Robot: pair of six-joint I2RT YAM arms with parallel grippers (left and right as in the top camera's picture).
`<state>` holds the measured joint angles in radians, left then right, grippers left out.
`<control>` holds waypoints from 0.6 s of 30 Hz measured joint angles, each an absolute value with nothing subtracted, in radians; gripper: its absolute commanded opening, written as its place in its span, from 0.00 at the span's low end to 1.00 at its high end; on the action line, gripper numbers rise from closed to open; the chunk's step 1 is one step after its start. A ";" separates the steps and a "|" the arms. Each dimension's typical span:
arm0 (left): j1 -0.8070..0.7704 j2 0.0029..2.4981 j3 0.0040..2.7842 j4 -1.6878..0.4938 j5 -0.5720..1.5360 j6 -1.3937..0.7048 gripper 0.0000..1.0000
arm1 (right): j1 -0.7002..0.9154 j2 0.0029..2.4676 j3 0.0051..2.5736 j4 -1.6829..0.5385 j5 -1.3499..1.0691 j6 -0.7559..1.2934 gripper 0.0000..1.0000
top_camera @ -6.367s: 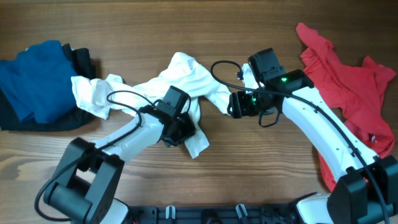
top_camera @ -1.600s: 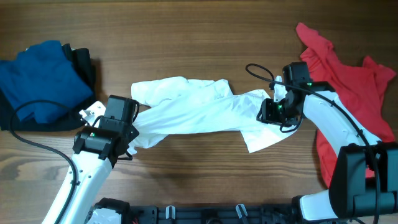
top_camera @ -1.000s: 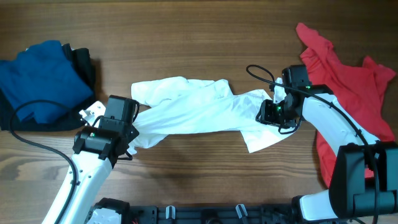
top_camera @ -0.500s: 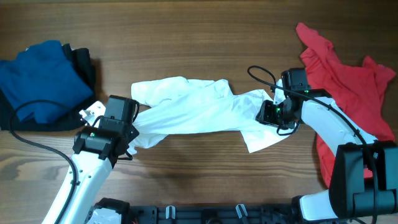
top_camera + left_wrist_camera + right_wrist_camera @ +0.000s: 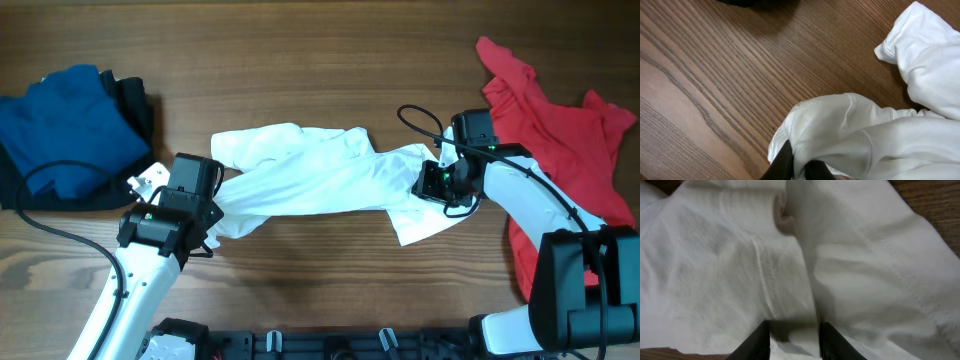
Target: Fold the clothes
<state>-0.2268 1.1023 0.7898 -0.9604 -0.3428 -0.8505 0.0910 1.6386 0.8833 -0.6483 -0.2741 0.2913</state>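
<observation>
White T-shirt pinched by left fingers; right fingers straddle its fold.

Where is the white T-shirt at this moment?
In the overhead view the white T-shirt lies stretched across the middle, between the left gripper and the right gripper, with the blue garment far left and the red garment far right.

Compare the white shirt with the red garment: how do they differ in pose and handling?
The white shirt lies drawn out sideways mid-table; the red garment lies rumpled at the right edge. The left gripper pinches the white shirt's one end and the right gripper straddles the other; no gripper touches the red garment. Both are unfolded cloth on the wooden table.
</observation>
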 measured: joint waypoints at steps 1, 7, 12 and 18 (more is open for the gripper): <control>-0.227 1.102 0.790 -0.960 -0.342 -0.850 0.07 | 0.092 1.640 0.883 -0.647 -0.276 0.291 0.26; -0.227 1.102 0.790 -0.960 -0.342 -0.850 0.07 | 0.096 1.661 0.883 -0.633 -0.292 0.292 0.04; -0.227 1.102 0.790 -0.960 -0.343 -0.850 0.07 | 0.096 1.664 0.883 -0.630 -0.296 0.287 0.04; -0.227 1.102 0.790 -0.960 -0.343 -0.850 0.07 | 0.096 1.663 0.883 -0.640 -0.321 0.260 0.04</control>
